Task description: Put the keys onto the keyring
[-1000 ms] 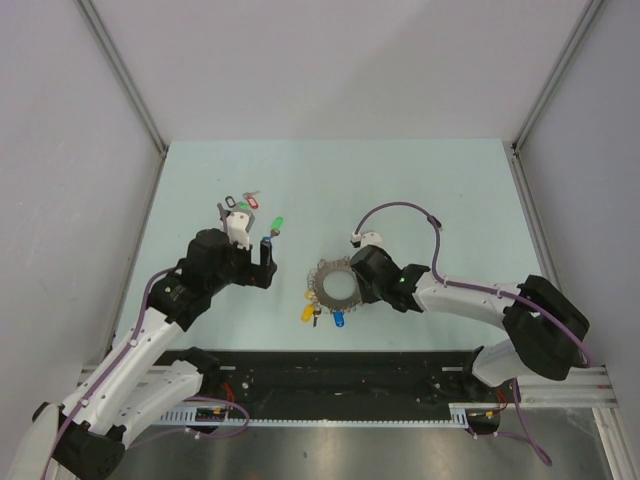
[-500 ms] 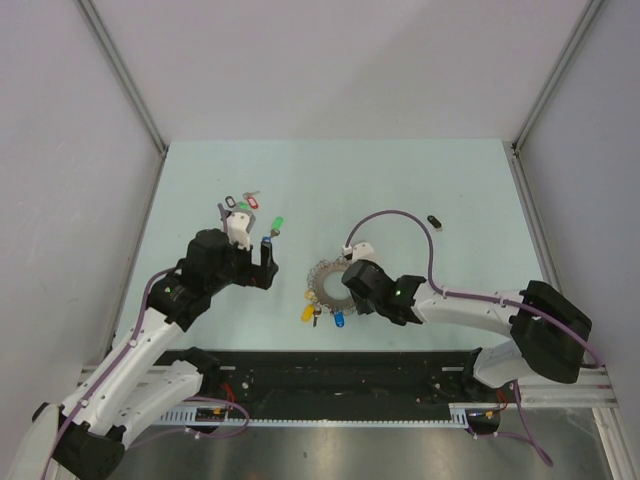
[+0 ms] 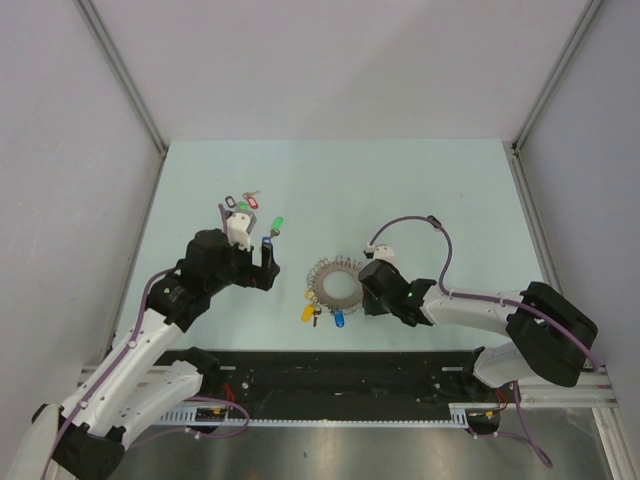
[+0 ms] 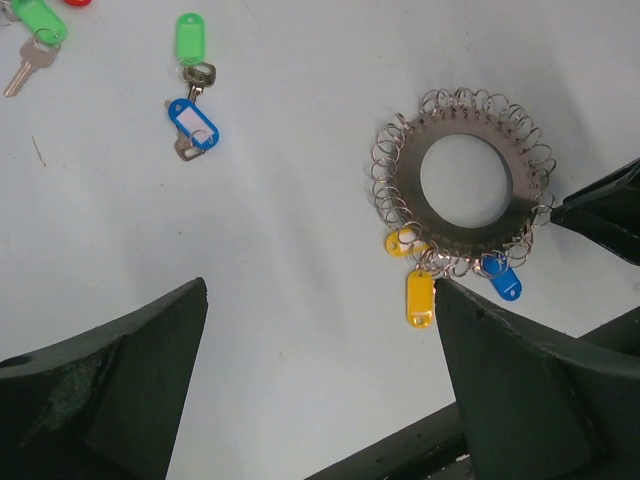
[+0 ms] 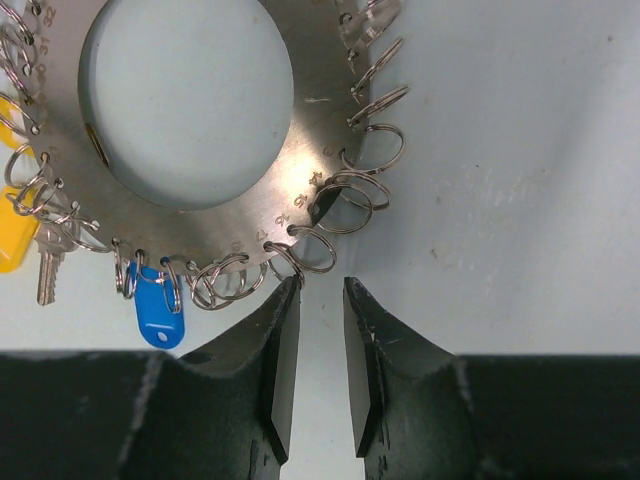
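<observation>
Overhead view gives the layout: the keyring (image 3: pixel 335 285) lies flat on the pale table (image 3: pixel 430 180), toward the near side, between the two arms. From up there it's just a fuzzy silver doughnut. The wrist cameras sort that out: it's a flat metal disc with a big hole and small wire loops (image 5: pixel 368 140) all round the rim (there are tiny stamped numbers too, too small for me to read).

The right gripper (image 3: pixel 361 296) sits at the ring's near-right edge. From above its tips are tucked under the wrist, so only its own camera helps. That shows the fingers (image 5: pixel 240 390) nearly together with a slim strip of bare table between them and nothing pinched. The tips are just short of the nearest loops; I can't tell if they touch.

The left gripper (image 3: pixel 246 240) is spread wide and holds nothing, off to the left and well apart from the ring.

Hanging off the ring's near-left side are a yellow-tagged key (image 4: pixel 419 298), a second yellow tag (image 4: pixel 400 240) and a blue-tagged key (image 4: pixel 503 280). In the right wrist view the yellow is chopped by the left edge.

Two loose keys (image 4: pixel 192 100), green tag and blue tag, lie touching, far-left of the ring. A further bunch (image 3: pixel 240 203) lies beyond them (mostly cut off in the left wrist view's top corner).
</observation>
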Robot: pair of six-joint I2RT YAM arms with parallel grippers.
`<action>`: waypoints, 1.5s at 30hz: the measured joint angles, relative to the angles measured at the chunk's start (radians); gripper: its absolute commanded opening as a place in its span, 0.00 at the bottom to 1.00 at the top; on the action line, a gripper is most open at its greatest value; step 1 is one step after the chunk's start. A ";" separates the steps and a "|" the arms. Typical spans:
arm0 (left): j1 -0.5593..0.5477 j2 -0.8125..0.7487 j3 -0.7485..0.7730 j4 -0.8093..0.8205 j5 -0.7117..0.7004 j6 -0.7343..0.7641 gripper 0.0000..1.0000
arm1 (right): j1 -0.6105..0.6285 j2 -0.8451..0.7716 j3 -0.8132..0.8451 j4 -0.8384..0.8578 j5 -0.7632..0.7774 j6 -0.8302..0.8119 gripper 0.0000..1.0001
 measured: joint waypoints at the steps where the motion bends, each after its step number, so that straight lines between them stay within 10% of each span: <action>1: 0.000 0.000 0.000 0.000 0.006 0.001 1.00 | -0.005 -0.002 -0.006 0.009 -0.005 0.005 0.28; 45: 0.000 -0.002 0.000 0.001 0.035 0.006 1.00 | -0.024 -0.016 -0.027 0.077 -0.029 0.047 0.29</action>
